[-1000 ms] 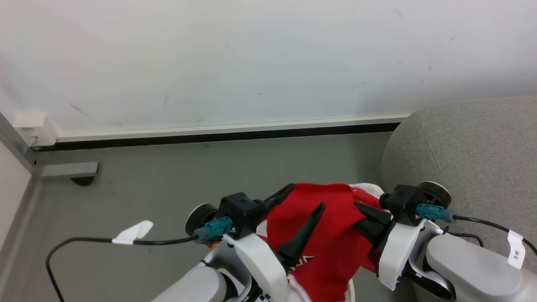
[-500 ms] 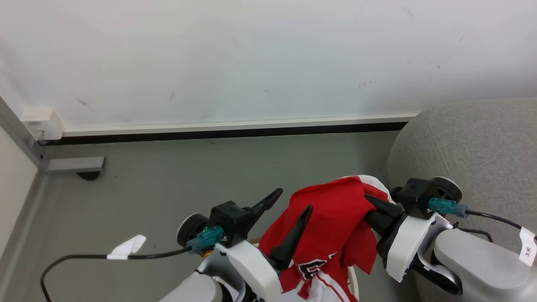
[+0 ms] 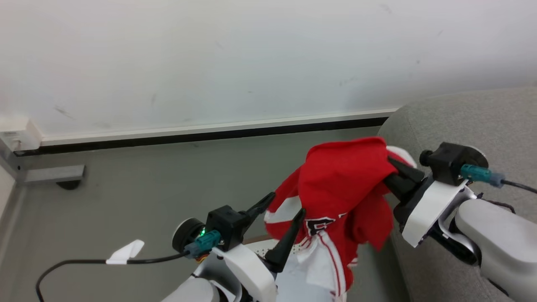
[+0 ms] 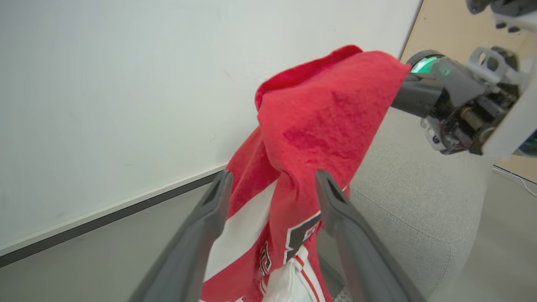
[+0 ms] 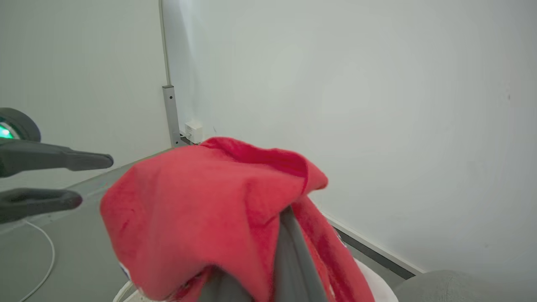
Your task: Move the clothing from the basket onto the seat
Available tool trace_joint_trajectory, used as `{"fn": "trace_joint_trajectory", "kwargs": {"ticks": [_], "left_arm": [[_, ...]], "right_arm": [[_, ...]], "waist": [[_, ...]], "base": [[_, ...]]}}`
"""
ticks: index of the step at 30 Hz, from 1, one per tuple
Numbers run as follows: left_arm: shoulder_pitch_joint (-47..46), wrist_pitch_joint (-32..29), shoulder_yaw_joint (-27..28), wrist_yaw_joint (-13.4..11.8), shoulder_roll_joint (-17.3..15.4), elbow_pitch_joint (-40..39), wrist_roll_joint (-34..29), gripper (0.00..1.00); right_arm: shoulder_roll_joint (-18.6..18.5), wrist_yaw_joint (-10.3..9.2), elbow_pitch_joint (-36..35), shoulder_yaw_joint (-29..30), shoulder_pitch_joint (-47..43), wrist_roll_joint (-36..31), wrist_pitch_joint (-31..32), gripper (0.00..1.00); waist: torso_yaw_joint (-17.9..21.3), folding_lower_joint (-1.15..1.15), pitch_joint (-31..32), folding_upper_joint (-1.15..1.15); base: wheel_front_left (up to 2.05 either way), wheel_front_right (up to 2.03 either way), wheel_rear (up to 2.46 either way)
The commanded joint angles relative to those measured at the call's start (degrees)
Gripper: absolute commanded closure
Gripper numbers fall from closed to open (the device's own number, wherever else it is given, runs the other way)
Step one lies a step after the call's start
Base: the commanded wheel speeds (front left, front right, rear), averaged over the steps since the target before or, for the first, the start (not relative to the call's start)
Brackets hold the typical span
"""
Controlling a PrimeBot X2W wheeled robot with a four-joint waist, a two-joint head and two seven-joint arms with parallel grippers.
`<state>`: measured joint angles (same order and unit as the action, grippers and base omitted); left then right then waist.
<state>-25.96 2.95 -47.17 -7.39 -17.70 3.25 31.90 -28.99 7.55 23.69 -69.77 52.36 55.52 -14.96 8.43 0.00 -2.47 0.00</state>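
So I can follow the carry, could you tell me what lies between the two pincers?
The red jersey, hanging from the right pincer, lies between it and the open left pincer, as the head view shows.

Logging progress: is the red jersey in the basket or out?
Mostly out: jersey hangs from right pincer above the basket; whether its hem is clear, cannot tell.
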Motion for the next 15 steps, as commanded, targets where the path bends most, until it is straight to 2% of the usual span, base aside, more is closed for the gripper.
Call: {"fn": "trace_joint_trajectory", "kwargs": {"ticks": [1, 15], "left_arm": [[-0.2, 0.0, 0.0, -0.1, -0.3, -0.2, -0.7, 0.0], [-1.6, -0.3, -0.8, 0.1, 0.1, -0.8, -1.1, 0.0]], "right_arm": [[-0.7, -0.12, -0.6, 1.3, 0.6, -0.4, -0.3, 1.0], [-4.5, -0.12, -2.9, 10.1, -1.8, -2.2, -0.3, 1.0]], "waist": [[1.3, 0.0, -0.3, 0.0], [10.6, 0.0, -1.5, 0.0]], "base": [[0.0, 0.0, 0.0], [0.0, 0.0, 0.0]]}}
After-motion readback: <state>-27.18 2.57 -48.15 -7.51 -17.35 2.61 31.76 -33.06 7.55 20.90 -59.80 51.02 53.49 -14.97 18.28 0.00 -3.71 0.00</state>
